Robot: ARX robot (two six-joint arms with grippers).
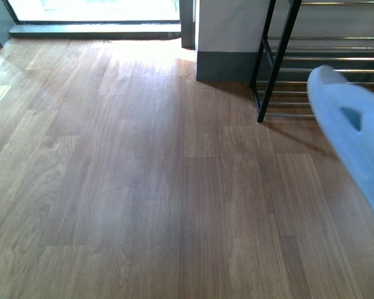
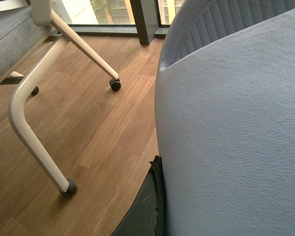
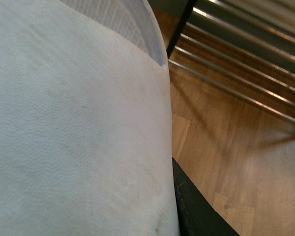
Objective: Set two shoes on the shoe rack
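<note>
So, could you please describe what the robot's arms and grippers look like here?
Very little shows: each wrist view catches only a matte black sliver, the left gripper's finger and the right gripper's finger, wedge-shaped, beside a shoe's pale blue-grey sole. No cables or markings show; the arms themselves are out of view.

Only left finger (image 2: 148, 206), right finger (image 3: 196, 211) visible; jaws obscured.

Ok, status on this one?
Left gripper shut on one shoe, aloft. Right gripper shut on other shoe, near rack. Nothing visible blocking rack.
</note>
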